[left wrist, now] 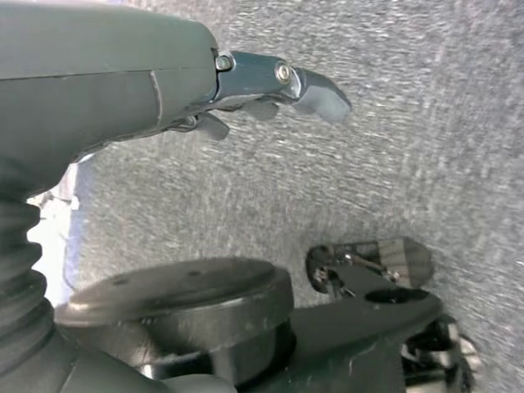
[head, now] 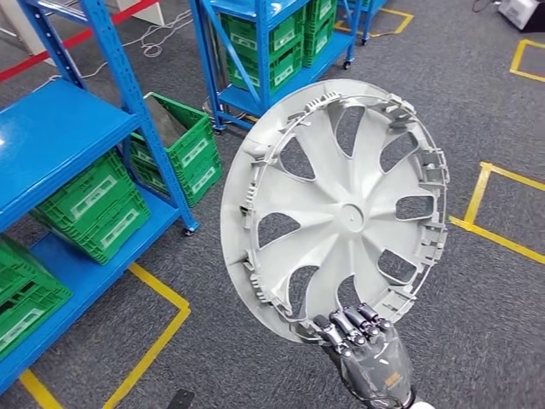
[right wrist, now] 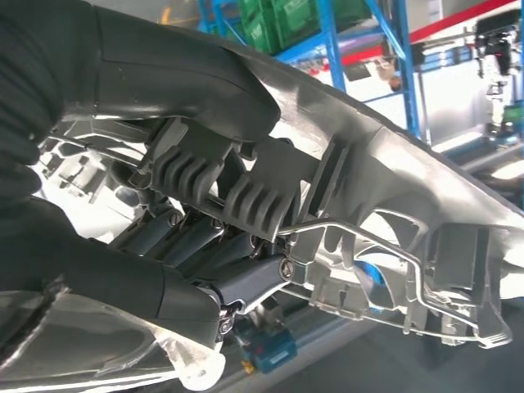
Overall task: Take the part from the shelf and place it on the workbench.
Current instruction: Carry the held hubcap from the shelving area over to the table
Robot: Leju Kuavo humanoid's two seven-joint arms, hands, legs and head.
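Observation:
The part is a large grey plastic wheel cover (head: 334, 209) with curved spokes and clips round its rim. It is held up in the air in front of me, its inner side facing the head camera. My right hand (head: 366, 354) grips its lower rim, fingers hooked over the edge. Up close in the right wrist view, the dark fingers (right wrist: 247, 270) and thumb clamp the cover's rim (right wrist: 395, 196). My left hand (left wrist: 185, 74) hangs over the grey carpet, its fingers (left wrist: 321, 90) stretched out with nothing in them.
Blue shelving (head: 77, 128) with green crates (head: 96, 204) stands to the left. A second blue rack (head: 263, 51) with green crates is behind the cover. Yellow tape lines (head: 495, 234) mark the grey carpet floor on the right and at lower left.

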